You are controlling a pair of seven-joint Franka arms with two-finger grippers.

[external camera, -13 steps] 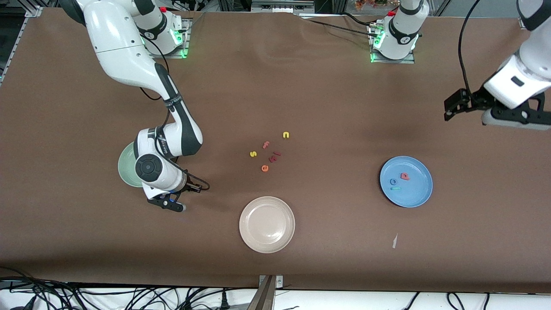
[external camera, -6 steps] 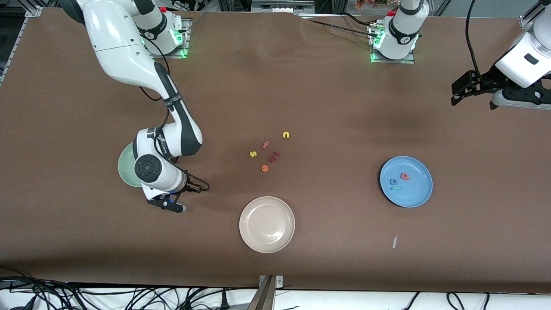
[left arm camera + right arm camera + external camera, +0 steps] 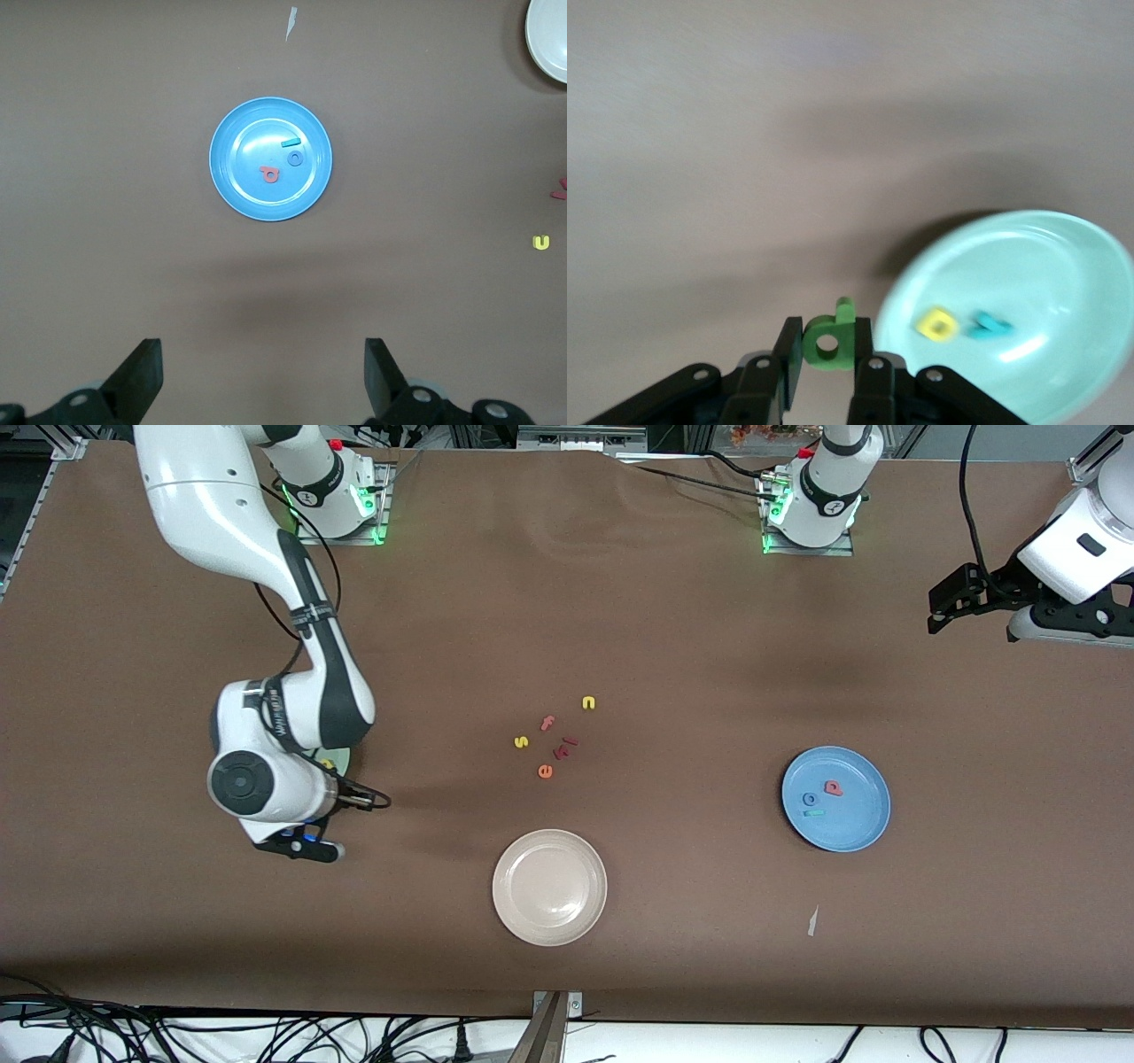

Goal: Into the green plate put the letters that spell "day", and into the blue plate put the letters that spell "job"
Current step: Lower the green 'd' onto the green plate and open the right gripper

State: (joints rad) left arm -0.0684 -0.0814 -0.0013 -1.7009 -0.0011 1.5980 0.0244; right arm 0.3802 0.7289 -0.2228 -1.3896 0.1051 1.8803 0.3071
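My right gripper [image 3: 829, 337] is shut on the dark green round-bowled letter [image 3: 831, 343]. It hangs over the bare table just outside the rim of the green plate [image 3: 1063, 283]. In that plate lie a yellow letter [image 3: 935, 323] and a teal "y" [image 3: 989, 328]. In the front view the right gripper [image 3: 301, 849] and its arm hide most of the green plate [image 3: 340, 758]. The blue plate [image 3: 861, 817] holds a blue "o" [image 3: 809, 799], a salmon-red letter [image 3: 833, 787] and a teal "j" [image 3: 813, 812]. My left gripper [image 3: 941, 607] waits open, high over the left arm's end of the table.
A beige-white plate [image 3: 549, 886] sits near the table's front edge. Loose letters lie mid-table: yellow "n" [image 3: 588, 702], pink "f" [image 3: 547, 722], yellow "s" [image 3: 521, 741], orange "e" [image 3: 545, 771], dark red pieces [image 3: 565, 746]. A paper scrap [image 3: 812, 921] lies nearer the camera than the blue plate.
The right arm has swung toward its own end of the table with the green letter and now covers more of the green plate. The left arm drew back early on, then held still.
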